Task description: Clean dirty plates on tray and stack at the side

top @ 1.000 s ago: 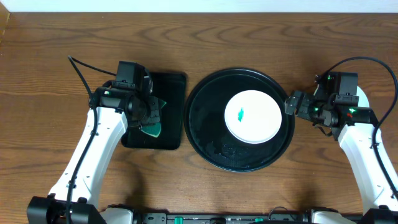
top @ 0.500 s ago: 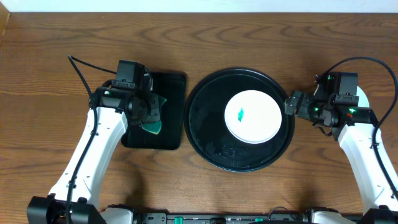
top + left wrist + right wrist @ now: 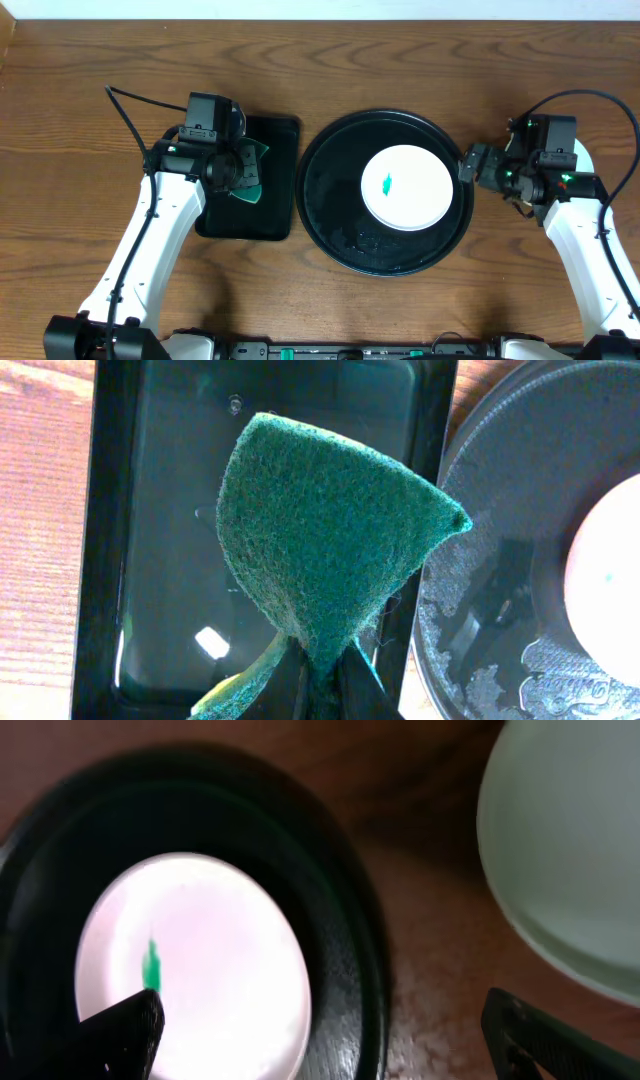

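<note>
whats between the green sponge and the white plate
Overhead view: only the rectangular tray's right rim and the round tray's bare black floor lie between sponge and plate.

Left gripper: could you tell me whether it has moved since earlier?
Yes: left gripper, holding the sponge, shifted slightly toward the far end of the rectangular tray.

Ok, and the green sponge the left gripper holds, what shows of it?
The sponge is a dark green, coarse fibrous scouring pad with a sliver of yellow foam at its pinched end. It is folded into a fan, one corner pointing toward the round tray. The left gripper is shut on its narrow end, above the rectangular black tray; the sponge is clear of that tray.
</note>
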You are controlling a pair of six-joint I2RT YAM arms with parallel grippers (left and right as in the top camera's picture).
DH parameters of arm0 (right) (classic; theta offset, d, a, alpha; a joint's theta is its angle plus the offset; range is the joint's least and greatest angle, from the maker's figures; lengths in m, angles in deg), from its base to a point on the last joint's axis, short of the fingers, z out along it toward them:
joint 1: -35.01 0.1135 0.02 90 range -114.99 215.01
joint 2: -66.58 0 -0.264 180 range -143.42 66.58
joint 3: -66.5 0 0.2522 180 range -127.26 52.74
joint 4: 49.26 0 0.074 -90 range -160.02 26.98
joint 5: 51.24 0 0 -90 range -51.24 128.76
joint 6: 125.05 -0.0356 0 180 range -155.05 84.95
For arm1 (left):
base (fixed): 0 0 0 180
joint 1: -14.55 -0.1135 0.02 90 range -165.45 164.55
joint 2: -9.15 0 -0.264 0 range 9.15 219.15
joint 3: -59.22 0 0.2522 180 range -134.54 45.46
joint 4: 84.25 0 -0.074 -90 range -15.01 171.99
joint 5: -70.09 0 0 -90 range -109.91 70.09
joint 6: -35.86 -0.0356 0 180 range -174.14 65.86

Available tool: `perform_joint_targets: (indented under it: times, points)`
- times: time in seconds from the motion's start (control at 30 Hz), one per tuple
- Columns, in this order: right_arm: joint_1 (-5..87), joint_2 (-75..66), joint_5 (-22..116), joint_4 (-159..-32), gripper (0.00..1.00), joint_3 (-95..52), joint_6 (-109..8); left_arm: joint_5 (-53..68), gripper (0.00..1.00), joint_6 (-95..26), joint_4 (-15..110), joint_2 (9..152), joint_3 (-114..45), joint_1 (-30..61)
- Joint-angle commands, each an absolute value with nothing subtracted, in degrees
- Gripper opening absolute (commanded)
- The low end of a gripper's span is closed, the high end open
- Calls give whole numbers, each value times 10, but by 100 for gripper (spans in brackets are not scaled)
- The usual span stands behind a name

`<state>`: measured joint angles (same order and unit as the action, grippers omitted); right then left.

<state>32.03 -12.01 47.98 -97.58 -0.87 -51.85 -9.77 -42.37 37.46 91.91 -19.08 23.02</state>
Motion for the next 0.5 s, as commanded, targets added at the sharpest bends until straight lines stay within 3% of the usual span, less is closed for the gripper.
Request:
perform_joint_targets:
  times: [0.0, 0.1, 0.13, 0.17, 0.2, 0.23, 0.27, 0.33, 0.4, 0.43, 0.47]
  points:
    - [318, -119, 484, -964, 99, -10, -543, -103, 8, -414, 372, 915, -188, 231]
    - [318, -119, 491, -1012, 99, -10, -527, -103, 8, -414, 371, 915, -188, 231]
    - [320, -120, 498, -1027, 91, -10, -506, -103, 8, -414, 372, 915, -188, 231]
    - [322, -120, 498, -1037, 70, -10, -497, -103, 8, -414, 372, 915, -188, 231]
    - [324, -120, 492, -1052, 31, -10, -490, -103, 8, -414, 371, 915, -188, 231]
    - [326, -121, 480, -1068, 11, -5, -491, -103, 8, -414, 371, 915, -188, 231]
    - [328, -121, 476, -1068, 1, 8, -491, -103, 8, -414, 371, 915, -188, 231]
    - [330, -121, 476, -1042, 4, 32, -492, -103, 8, -414, 371, 915, -188, 231]
    - [330, -121, 476, -1008, 18, 55, -492, -103, 8, -414, 371, 915, -188, 231]
    - [330, -121, 478, -997, 72, 64, -492, -103, 8, -414, 371, 915, -188, 231]
    - [330, -121, 478, -996, 99, 66, -492, -103, 8, -414, 371, 915, -187, 231]
